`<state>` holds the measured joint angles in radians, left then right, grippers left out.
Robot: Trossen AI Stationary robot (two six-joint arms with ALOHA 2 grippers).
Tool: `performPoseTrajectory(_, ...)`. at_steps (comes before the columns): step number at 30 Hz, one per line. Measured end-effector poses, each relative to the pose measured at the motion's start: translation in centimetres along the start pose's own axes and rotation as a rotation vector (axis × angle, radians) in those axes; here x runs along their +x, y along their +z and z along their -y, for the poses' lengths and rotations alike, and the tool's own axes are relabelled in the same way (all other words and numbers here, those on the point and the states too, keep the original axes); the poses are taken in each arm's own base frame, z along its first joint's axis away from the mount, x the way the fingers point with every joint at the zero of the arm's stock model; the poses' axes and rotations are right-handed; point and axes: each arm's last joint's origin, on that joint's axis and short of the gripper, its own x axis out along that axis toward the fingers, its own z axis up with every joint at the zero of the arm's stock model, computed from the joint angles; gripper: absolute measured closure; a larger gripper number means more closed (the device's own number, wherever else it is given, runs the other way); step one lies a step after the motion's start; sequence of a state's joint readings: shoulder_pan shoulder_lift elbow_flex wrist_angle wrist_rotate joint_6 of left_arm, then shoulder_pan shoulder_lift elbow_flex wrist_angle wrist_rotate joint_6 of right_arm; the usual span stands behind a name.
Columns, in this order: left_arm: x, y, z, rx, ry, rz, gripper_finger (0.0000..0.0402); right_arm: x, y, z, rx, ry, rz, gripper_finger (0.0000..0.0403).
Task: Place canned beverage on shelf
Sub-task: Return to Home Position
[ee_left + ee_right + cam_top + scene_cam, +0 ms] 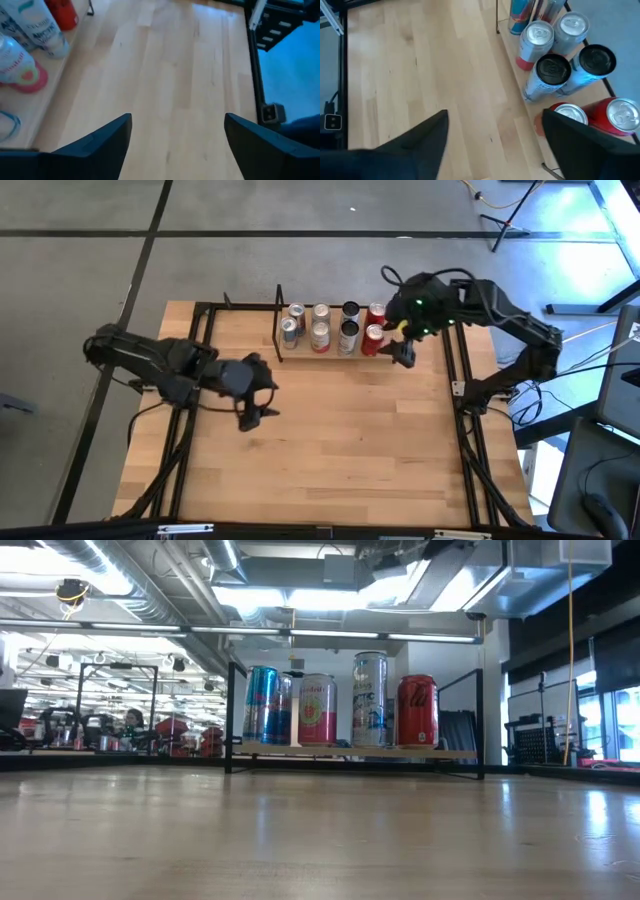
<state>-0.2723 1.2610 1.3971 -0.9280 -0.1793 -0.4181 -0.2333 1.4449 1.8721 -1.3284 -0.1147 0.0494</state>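
The shelf (325,352), a low light-wood board with black wire end frames, stands at the table's far middle and also shows in the low view (350,752). Several cans stand upright on it in two rows. Among them are a red can (372,338) at the front right, also in the right wrist view (568,115), a black-topped can (551,70) and a pink can (317,710). My right gripper (405,354) (495,145) is open and empty, above the table just right of the front red can. My left gripper (262,395) (177,145) is open and empty over the table's left middle.
Black rails (196,380) (462,380) run along the table's left and right sides. Bare wood (340,450) lies between the shelf and the table's near edge. Equipment and cables (600,430) stand off the table's right side.
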Motion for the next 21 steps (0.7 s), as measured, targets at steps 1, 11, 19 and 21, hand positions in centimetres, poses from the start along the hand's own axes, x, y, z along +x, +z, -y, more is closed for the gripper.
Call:
performPoseTrajectory(1, 0.5, 0.2, -0.6, -0.002, 0.002, 0.01, 0.0102, -0.4, -0.2, -0.2, -0.009, -0.002, 0.007, 0.011)
performPoseTrajectory(11, 3.1, 0.8, -5.6, -0.12, 0.076, 0.162, 0.0199, -5.5, -2.4, -0.7, -0.128, -0.013, 0.141, 0.0284)
performPoseTrajectory(19, 3.4, 0.2, -7.3, -0.147, 0.125, 0.311, 0.0282, -7.9, -3.7, -0.9, -0.166, 0.015, 0.214, 0.0362)
performPoseTrajectory(21, 3.5, -0.4, -7.5, -0.151, 0.141, 0.327, 0.0304, -8.3, -3.9, -1.0, -0.167, 0.016, 0.229, 0.0376)
